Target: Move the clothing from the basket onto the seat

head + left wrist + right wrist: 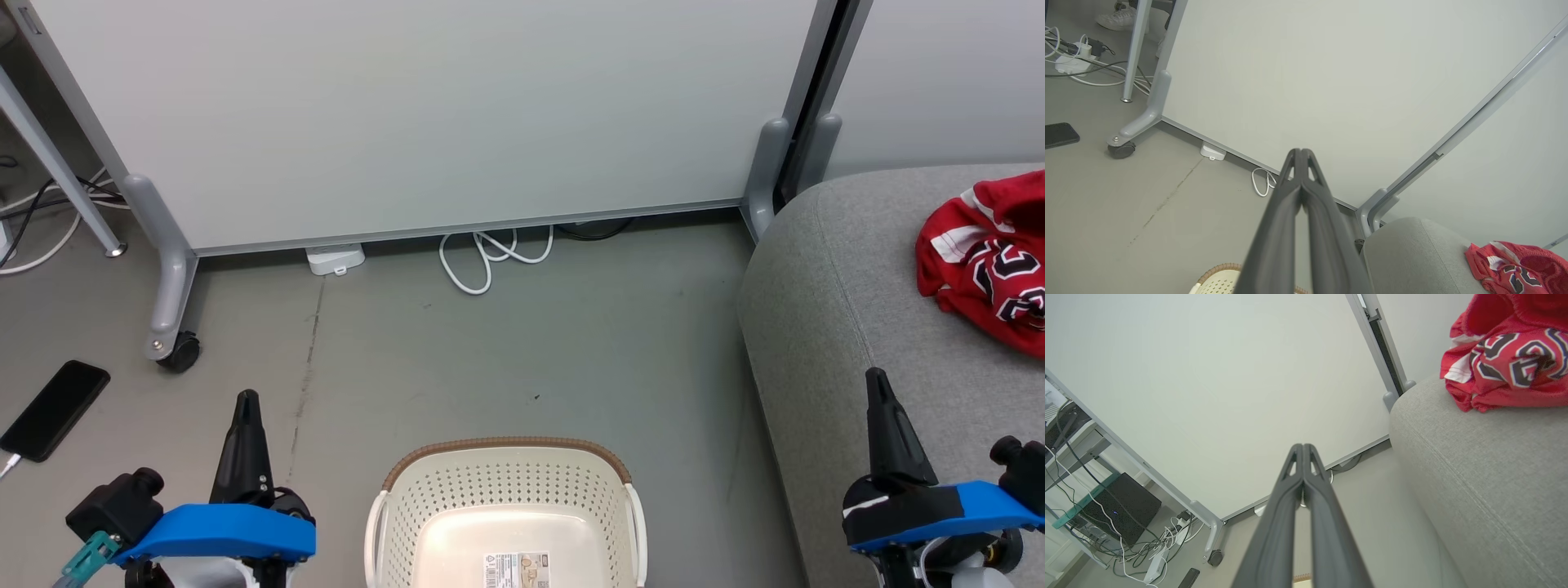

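Clothing (984, 261) lies bunched in a red heap on the seat (833, 327), white trim and black-and-white numerals showing, well apart from both my pincers. My left pincer (246, 402) is pressed fully closed, its two dark fingers meeting at the tips with nothing between them; in the left wrist view it (1301, 153) points over the floor toward the foot of the white partition (1331, 81). My right pincer (876, 377) is likewise closed tight on nothing, its tip raised over the front part of the grey seat; in the right wrist view it (1303, 448) points at the partition, with the seat (1474, 465) beside it and the clothing (1506, 355) up at the far corner.

Between my two arms stands the basket (506, 446) on the floor, near the seat's front. Its perforated cream walls and smooth pale bottom are in plain sight, with a label sticker (516, 569) at the near edge.

Farther out, a black phone (53, 408) lies on the floor to my left, and a looped white cable (490, 257) rests at the partition's base.
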Available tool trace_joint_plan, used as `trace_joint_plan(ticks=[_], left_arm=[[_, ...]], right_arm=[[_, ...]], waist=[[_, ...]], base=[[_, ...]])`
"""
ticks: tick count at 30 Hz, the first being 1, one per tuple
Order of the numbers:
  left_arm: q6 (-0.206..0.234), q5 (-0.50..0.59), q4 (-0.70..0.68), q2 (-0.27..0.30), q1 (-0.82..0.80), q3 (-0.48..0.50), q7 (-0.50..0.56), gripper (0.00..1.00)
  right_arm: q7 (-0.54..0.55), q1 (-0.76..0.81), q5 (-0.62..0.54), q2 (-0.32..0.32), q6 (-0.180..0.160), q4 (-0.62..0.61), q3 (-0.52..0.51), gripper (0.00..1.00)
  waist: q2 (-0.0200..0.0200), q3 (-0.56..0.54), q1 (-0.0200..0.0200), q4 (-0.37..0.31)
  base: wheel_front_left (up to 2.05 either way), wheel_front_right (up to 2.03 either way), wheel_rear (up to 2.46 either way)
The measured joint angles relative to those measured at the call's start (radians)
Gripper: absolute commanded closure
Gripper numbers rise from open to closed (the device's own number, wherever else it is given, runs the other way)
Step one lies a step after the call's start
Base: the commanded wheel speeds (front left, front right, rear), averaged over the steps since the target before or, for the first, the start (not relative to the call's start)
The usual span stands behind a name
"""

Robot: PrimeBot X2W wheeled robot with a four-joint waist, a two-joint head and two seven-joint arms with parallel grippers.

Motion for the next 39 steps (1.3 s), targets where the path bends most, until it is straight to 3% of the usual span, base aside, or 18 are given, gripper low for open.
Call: trace_joint_plan(ticks=[39], left_arm=[[0.0,-0.487,-0.001,0.0,-0.022,0.047,0.128,1.0]], right_arm=[[0.126,-0.009,0.518,0.0,0.0,0.015,-0.011,1.0]], waist=[[0.0,-0.009,0.0001,-0.015]], base=[[0.0,0.0,0.0]])
